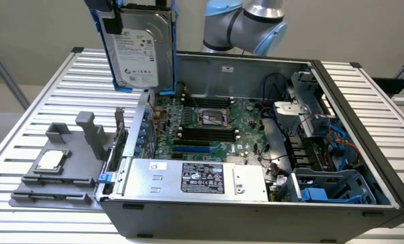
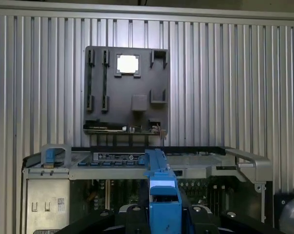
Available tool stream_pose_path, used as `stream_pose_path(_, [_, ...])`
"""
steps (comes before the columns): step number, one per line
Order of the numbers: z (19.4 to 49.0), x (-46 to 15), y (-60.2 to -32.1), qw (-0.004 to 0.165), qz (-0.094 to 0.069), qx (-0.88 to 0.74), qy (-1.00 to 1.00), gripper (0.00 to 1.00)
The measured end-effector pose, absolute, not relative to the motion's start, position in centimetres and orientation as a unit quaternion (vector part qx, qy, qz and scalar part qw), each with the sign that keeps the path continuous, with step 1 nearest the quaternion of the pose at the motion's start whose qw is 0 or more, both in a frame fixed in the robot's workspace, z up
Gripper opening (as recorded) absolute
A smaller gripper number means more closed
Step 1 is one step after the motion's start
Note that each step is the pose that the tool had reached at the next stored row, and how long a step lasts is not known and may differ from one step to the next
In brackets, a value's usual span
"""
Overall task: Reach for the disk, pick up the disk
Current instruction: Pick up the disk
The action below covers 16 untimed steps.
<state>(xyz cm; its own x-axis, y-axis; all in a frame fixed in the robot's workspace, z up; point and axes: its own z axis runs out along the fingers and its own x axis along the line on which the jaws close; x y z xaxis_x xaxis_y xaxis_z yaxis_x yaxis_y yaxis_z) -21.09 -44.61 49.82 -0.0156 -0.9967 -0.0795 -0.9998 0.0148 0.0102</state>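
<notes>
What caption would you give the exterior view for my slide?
Claw holds the blue-framed disk upright in the air over the open computer case, toward the exterior view's left.

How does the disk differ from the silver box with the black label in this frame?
The disk hangs upright above the case, while the silver box lies flat inside it. The disk carries a white label and is edged in blue; the silver box has a black label. Both are silver-grey and rectangular.
</notes>
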Motion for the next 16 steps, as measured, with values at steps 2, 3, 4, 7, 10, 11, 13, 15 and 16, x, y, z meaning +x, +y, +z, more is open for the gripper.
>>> stream_pose_path(2, [49.8, -20.5, -45.1, 0.025, 0.032, -0.701, 0.712, 0.33])
stream_pose_path(3, [49.8, -20.1, -45.3, 0.025, 0.032, -0.701, 0.712, 0.33])
stream_pose_path(4, [49.8, -19.8, -45.6, 0.025, 0.032, -0.701, 0.712, 0.33])
stream_pose_path(7, [49.8, -18.4, -46.1, 0.025, 0.032, -0.701, 0.712, 0.33])
stream_pose_path(10, [49.7, -17.1, -46.4, 0.025, 0.032, -0.701, 0.712, 0.33])
stream_pose_path(11, [49.7, -16.6, -46.4, 0.025, 0.032, -0.701, 0.712, 0.33])
stream_pose_path(13, [49.7, -15.7, -46.5, 0.025, 0.032, -0.701, 0.712, 0.33])
stream_pose_path(15, [49.6, -14.8, -46.5, 0.025, 0.032, -0.701, 0.712, 0.33])
stream_pose_path(16, [49.6, -14.3, -46.5, 0.025, 0.032, -0.701, 0.712, 0.33])
